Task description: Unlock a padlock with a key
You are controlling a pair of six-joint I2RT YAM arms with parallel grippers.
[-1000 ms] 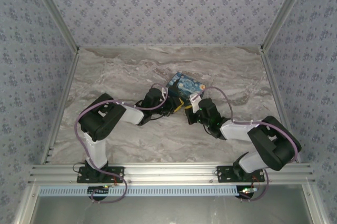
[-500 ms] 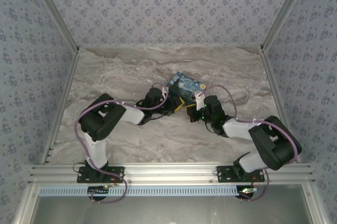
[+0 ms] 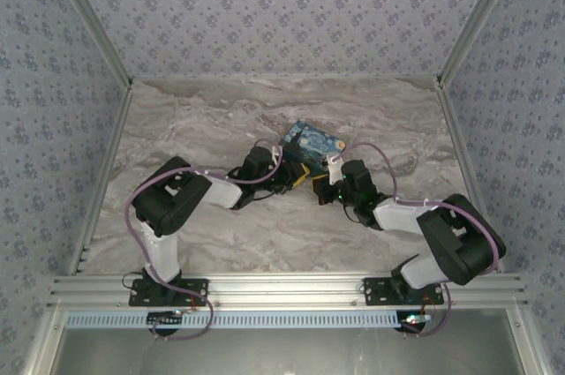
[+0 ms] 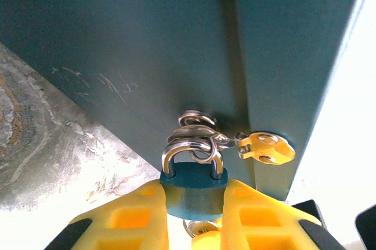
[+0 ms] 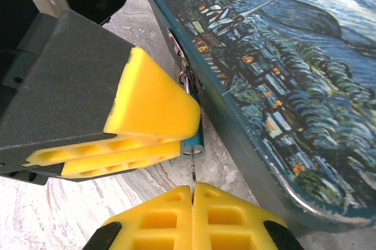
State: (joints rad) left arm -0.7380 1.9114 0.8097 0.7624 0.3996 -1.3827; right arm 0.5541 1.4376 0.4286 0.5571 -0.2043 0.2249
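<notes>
The right claw (image 5: 192, 196), pressed together on the key (image 5: 192, 175), is held close to the padlock (image 4: 192, 186), pinched by the left claw (image 4: 197, 213) at the left wrist view's lower middle, so insertion seems near.

box (image 3: 311, 143): painted lid, blue swirling night sky, sits on table | table (image 3: 203, 119): grey-veined marble | latch (image 4: 265, 147): brass, on box's dark teal side | walls (image 3: 282, 13): flower-patterned | rail (image 3: 282, 288): aluminium, near edge
</notes>
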